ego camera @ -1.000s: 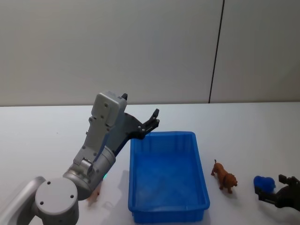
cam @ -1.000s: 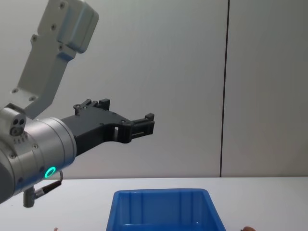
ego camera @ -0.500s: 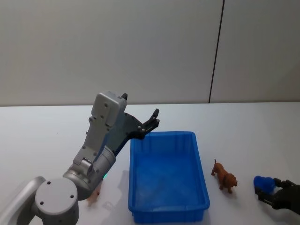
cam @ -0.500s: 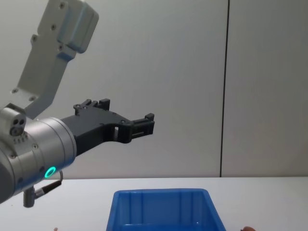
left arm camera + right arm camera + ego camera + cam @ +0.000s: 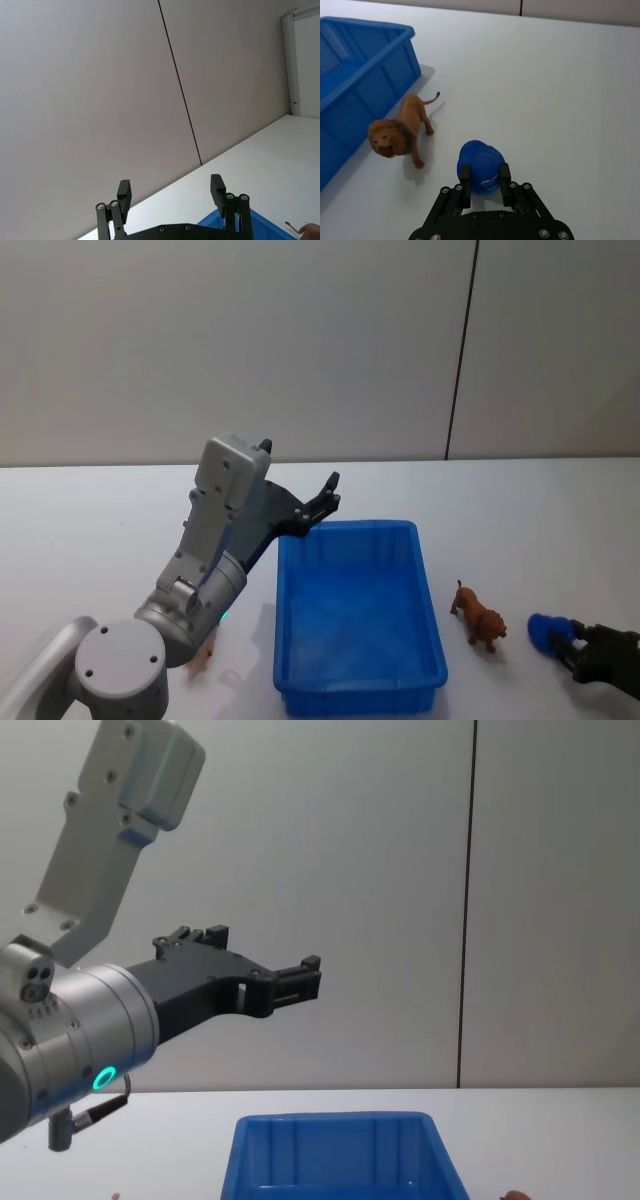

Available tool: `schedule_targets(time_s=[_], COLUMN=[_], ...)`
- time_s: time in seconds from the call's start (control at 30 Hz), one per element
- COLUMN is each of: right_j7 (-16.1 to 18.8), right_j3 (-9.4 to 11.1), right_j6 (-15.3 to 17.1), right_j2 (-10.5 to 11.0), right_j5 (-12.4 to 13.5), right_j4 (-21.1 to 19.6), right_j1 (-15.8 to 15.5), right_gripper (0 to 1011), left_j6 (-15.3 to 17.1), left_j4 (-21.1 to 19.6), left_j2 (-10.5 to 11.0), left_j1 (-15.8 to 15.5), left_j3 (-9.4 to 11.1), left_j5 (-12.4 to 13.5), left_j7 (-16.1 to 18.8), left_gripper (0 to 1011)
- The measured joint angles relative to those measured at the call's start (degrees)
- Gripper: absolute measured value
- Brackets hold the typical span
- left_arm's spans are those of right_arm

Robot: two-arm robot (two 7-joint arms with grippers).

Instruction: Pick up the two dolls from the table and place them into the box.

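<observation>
Maned brown lion (image 5: 409, 124) (near blue lump (image 5: 481, 161)).

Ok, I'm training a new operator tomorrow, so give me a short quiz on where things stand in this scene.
1. True or false: the lion doll lies inside the blue box.
2. What does the right tool grip? A) the lion doll B) a blue object C) nothing
3. Fill in: the left tool hovers by the box's far left corner with its fingers ____.
Key: 1 false, it stands on the table to the right of the box; 2 B; 3 open.
</observation>
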Motion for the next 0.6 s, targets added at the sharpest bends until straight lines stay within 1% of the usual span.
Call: schedule_targets(time_s=[0.07, 0.1, 0.23, 0.43, 0.6], right_j7=[-0.02, 0.01, 0.23, 1.13, 2.32], right_j3=[-0.12, -0.2, -0.37, -0.84, -1.37], right_j6=[-0.58, -1.04, -1.91, -3.71, -5.09], right_j2=[-0.07, -0.13, -0.24, -0.59, -1.22], right_j5=[0.0, 0.0, 0.01, -0.07, -0.39], right_j4=[-0.51, -0.92, -1.93, -4.81, -7.51], right_j1=[-0.07, -0.12, -0.21, -0.25, 0.36], right_gripper=[298, 281, 253, 212, 186], left_j6=[0.0, 0.0, 0.0, 0.0, 0.0], left_j4=[0.0, 0.0, 0.0, 0.0, 0.0], left_j2=[0.0, 0.0, 0.0, 0.0, 0.0], left_j1=[0.0, 0.0, 0.0, 0.0, 0.0], left_j3=[0.0, 0.0, 0.0, 0.0, 0.0], left_j5=[0.0, 0.0, 0.0, 0.0, 0.0], left_j7=[0.0, 0.0, 0.0, 0.0, 0.0], left_gripper=[1001, 1001, 1001, 1001, 1001])
